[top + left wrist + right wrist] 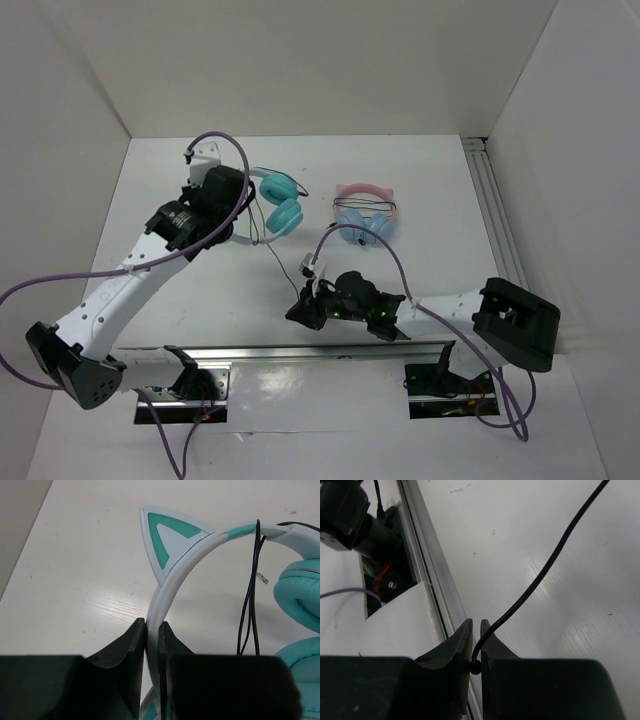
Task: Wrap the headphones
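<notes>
The teal headphones (pixel 283 203) hang over the back centre-left of the table, cups side by side. My left gripper (pixel 243 208) is shut on their white-and-teal headband (pixel 172 575), just below a cat ear (pixel 167 537); a teal ear cup (pixel 300 592) shows at the right. The thin black cable (pixel 283 265) loops over the headband (pixel 248 595) and runs forward across the table to my right gripper (pixel 297 312). The right gripper (pixel 475 626) is shut on the cable (pixel 545 565), pinched between the jaws low over the table near the front rail.
A second pair with a pink headband and light-blue cups (pixel 362 215) lies right of the teal pair. An aluminium rail (pixel 432 565) runs along the table's front edge beside my right gripper. White walls enclose the table; another rail (pixel 495 215) runs along the right side.
</notes>
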Controlling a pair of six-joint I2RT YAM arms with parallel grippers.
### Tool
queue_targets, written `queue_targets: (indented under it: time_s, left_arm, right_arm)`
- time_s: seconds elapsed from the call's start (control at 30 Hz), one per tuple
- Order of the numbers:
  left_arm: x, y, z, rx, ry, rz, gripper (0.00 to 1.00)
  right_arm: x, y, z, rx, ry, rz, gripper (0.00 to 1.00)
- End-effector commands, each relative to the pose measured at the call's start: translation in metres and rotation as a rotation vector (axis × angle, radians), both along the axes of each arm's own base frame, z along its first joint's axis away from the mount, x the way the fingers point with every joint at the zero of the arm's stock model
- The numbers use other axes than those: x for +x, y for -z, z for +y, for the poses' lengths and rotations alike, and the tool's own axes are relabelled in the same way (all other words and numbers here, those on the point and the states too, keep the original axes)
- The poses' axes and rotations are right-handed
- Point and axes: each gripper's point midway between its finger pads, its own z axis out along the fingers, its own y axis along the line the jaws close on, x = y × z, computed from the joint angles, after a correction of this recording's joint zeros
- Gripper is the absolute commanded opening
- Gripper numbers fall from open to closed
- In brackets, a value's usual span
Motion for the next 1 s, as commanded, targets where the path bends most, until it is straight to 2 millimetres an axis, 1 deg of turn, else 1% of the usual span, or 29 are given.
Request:
queue_targets:
  time_s: [0.0,0.03,0.07,0.1,0.13,0.17,0.2,0.23,0.27,0.3,0.33,0.37,0.43,0.47,0.5,0.53,0.57,0.6,0.63,0.67,0.7,0.73,0.77,0.8,0.83,0.87,0.9,0.93,0.97]
  left_arm:
    - [0.018,-0.027,-0.010,-0.107,-0.011,-0.135,0.00]
    - [0.015,-0.019,-0.009,-0.073,-0.015,-0.102,0.00]
    - [0.015,-0.013,-0.007,-0.066,-0.039,-0.089,0.00]
    - [0.017,-0.007,-0.010,-0.040,-0.037,-0.064,0.00]
    - [0.017,-0.004,-0.005,-0.008,-0.059,-0.055,0.00]
    - [0.015,0.004,-0.004,0.001,-0.069,-0.026,0.00]
    - [0.015,0.005,-0.003,0.018,-0.076,-0.016,0.00]
    - [0.018,0.011,-0.005,0.030,-0.076,0.000,0.00]
    - [0.016,0.012,-0.004,0.029,-0.081,0.008,0.00]
    - [0.017,0.014,-0.004,0.037,-0.081,0.019,0.00]
    - [0.017,0.014,-0.004,0.037,-0.081,0.019,0.00]
    - [0.016,0.014,-0.008,0.037,-0.070,0.019,0.00]
    - [0.014,0.017,-0.011,0.043,-0.059,0.026,0.00]
    - [0.011,0.024,-0.021,0.062,-0.016,0.050,0.00]
    - [0.010,0.024,-0.025,0.074,0.005,0.054,0.00]
    - [0.008,0.024,-0.030,0.074,0.020,0.054,0.00]
    - [0.007,0.027,-0.037,0.083,0.049,0.069,0.00]
    - [0.003,0.028,-0.047,0.093,0.094,0.078,0.00]
    - [0.003,0.032,-0.053,0.102,0.110,0.088,0.00]
    - [0.002,0.034,-0.057,0.115,0.118,0.089,0.00]
    - [0.001,0.033,-0.060,0.121,0.124,0.084,0.00]
    - [-0.002,0.039,-0.064,0.152,0.138,0.105,0.00]
    - [-0.002,0.043,-0.065,0.160,0.131,0.124,0.00]
    - [-0.003,0.047,-0.064,0.176,0.131,0.143,0.00]
    - [-0.004,0.046,-0.065,0.198,0.146,0.144,0.00]
    - [-0.003,0.051,-0.069,0.225,0.171,0.155,0.00]
    - [-0.001,0.052,-0.069,0.253,0.176,0.158,0.00]
    - [-0.002,0.052,-0.071,0.282,0.204,0.168,0.00]
    - [-0.004,0.059,-0.070,0.313,0.232,0.196,0.00]
  right_arm:
    - [-0.015,-0.001,-0.003,-0.073,-0.090,-0.033,0.00]
    - [-0.020,-0.014,0.001,-0.063,-0.120,-0.049,0.00]
    - [-0.026,-0.018,0.004,-0.067,-0.146,-0.071,0.00]
    - [-0.028,-0.024,0.005,-0.070,-0.159,-0.083,0.00]
    - [-0.031,-0.036,0.007,-0.068,-0.171,-0.096,0.00]
    - [-0.032,-0.045,0.008,-0.057,-0.182,-0.108,0.00]
    - [-0.043,-0.055,0.010,-0.038,-0.232,-0.118,0.00]
    - [-0.045,-0.075,0.012,0.002,-0.252,-0.143,0.00]
    - [-0.053,-0.081,0.011,0.006,-0.282,-0.151,0.00]
    - [-0.055,-0.089,0.011,0.021,-0.293,-0.156,0.00]
    - [-0.053,-0.095,0.009,0.023,-0.288,-0.176,0.00]
    - [-0.052,-0.106,0.006,0.024,-0.273,-0.182,0.00]
    - [-0.049,-0.116,0.002,0.022,-0.265,-0.226,0.00]
    - [-0.050,-0.125,-0.002,0.028,-0.267,-0.242,0.00]
    - [-0.051,-0.126,-0.004,0.028,-0.267,-0.242,0.00]
    - [-0.046,-0.135,-0.006,0.042,-0.256,-0.262,0.00]
    - [-0.050,-0.135,-0.008,0.042,-0.271,-0.257,0.00]
    - [-0.045,-0.138,-0.010,0.034,-0.260,-0.264,0.00]
    - [-0.045,-0.135,-0.010,0.023,-0.264,-0.270,0.00]
    - [-0.043,-0.137,-0.010,0.016,-0.269,-0.261,0.00]
    - [-0.042,-0.130,-0.009,-0.005,-0.275,-0.261,0.00]
    - [-0.047,-0.138,-0.008,0.016,-0.303,-0.262,0.00]
    - [-0.047,-0.141,-0.005,0.019,-0.315,-0.272,0.00]
    - [-0.047,-0.138,-0.006,0.006,-0.320,-0.279,0.00]
    - [-0.045,-0.140,-0.006,0.001,-0.313,-0.293,0.00]
    - [-0.037,-0.145,-0.009,-0.010,-0.272,-0.319,0.00]
    - [-0.033,-0.138,-0.015,-0.052,-0.261,-0.338,0.00]
    - [-0.028,-0.142,-0.018,-0.070,-0.235,-0.358,0.00]
    - [-0.015,-0.142,-0.025,-0.108,-0.166,-0.383,0.00]
